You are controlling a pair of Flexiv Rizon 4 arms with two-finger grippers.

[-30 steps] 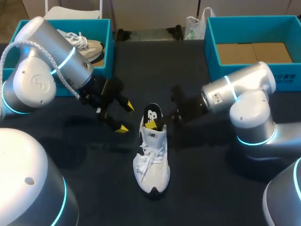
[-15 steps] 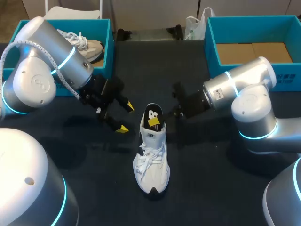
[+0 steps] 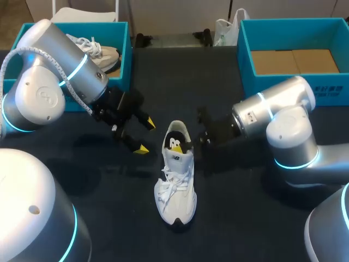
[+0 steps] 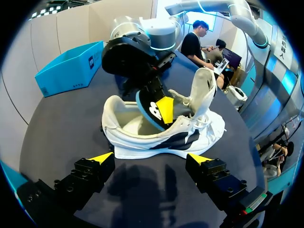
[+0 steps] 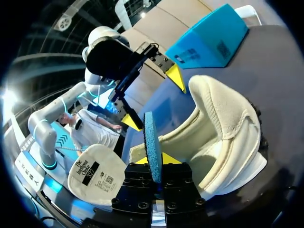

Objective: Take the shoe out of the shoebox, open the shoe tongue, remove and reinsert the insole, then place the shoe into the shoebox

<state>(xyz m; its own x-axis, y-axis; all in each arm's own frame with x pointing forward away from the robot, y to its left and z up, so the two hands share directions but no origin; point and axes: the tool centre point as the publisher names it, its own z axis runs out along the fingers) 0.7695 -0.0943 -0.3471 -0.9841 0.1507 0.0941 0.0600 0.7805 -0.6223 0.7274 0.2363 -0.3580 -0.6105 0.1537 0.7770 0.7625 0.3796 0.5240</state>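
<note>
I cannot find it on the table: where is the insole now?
In the head view the insole sticks out of the heel opening of the white shoe, mid-table, pinched between the right arm's jaws.

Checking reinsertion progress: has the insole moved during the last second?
Yes. The insole, held in the right claw, has slid lower into the shoe, toward its toe; the heel collar it covered now shows.

Shoe (image 3: 175,180) on table (image 3: 245,218), left gripper (image 3: 144,136) beside it, left shoebox (image 3: 124,54) and right shoebox (image 3: 245,60) behind
</note>
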